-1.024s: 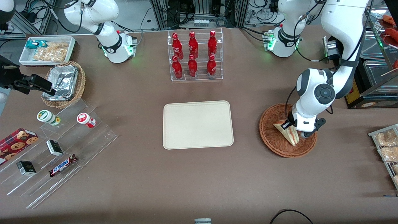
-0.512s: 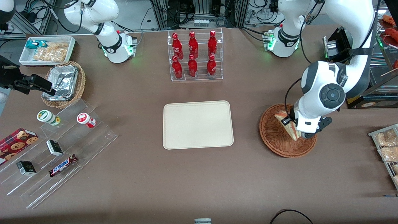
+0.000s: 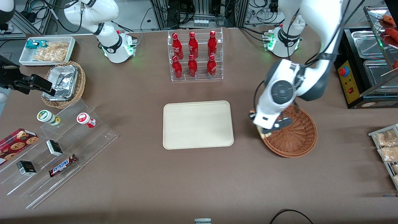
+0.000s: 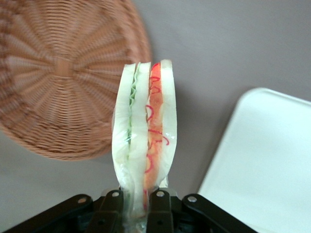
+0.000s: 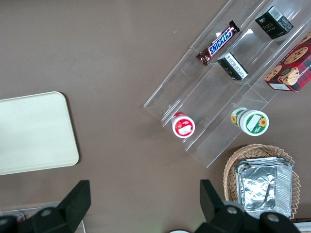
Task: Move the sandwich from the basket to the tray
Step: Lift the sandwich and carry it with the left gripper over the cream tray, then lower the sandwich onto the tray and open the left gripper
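Your hand (image 4: 136, 206) is pinching the sandwich (image 4: 144, 131) w/ its fingers (image 4: 159, 209), lifted clear of the basket (image 3: 293, 133). In front view, hand's right of center, over the basket's rim nearest the tray (image 3: 197, 124).

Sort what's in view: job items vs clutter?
Job:
- sandwich, held in the gripper, lifted above the table between basket and tray
- basket, nothing in it
- tray, bare

Lying about:
- red bottles in a clear rack
- foil containers in a tan basket
- Snickers bar
- cookie box
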### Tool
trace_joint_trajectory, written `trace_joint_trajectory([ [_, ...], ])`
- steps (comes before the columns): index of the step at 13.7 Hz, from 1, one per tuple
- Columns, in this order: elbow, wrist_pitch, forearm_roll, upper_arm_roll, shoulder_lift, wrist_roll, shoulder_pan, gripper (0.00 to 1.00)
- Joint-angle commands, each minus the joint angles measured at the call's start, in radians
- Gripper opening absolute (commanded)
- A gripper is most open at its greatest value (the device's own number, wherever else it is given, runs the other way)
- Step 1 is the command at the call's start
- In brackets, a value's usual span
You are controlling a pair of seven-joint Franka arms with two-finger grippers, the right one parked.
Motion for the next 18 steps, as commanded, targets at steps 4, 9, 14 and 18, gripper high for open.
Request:
trace_joint_trajectory([
  [4,0.242,-0.028,-0.003,0.008,0.209,-0.031,-0.176,0.07],
  [9,0.426,-0.025,-0.029,0.008,0.367,-0.107,-0.292,0.07],
  [14,0.471,0.067,-0.029,0.006,0.424,-0.142,-0.336,0.07],
  [18,0.468,0.119,-0.028,-0.003,0.445,-0.137,-0.336,0.07],
])
